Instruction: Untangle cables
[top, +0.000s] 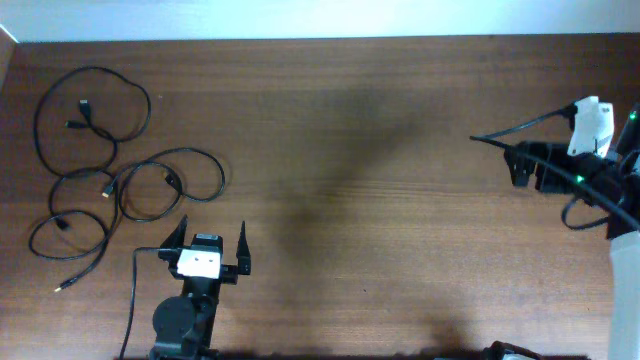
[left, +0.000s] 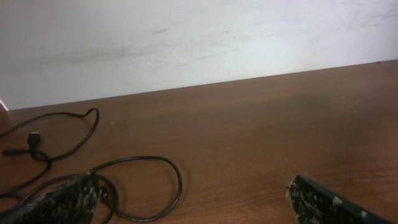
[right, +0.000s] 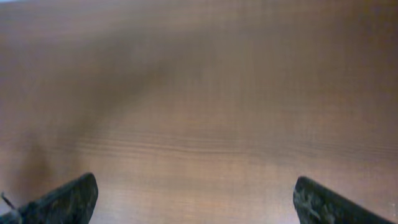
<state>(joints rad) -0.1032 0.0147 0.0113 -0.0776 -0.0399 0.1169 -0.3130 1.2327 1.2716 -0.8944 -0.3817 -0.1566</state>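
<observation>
The cables (top: 118, 175) are thin black cords lying in several loose overlapping loops at the table's far left, with a gold plug end (top: 60, 289) at the front left. My left gripper (top: 210, 240) is open and empty, just in front and to the right of the nearest loop. In the left wrist view a cable loop (left: 180, 183) lies by the left finger, between the open jaws (left: 193, 202). My right gripper (top: 497, 157) is open and empty at the far right, well away from the cables. In the right wrist view the jaws (right: 196, 199) hang over bare wood.
The brown wooden table (top: 360, 200) fills the view. A white wall (left: 199, 43) runs along its far edge. The right arm's own black wires (top: 585, 215) hang near the right edge.
</observation>
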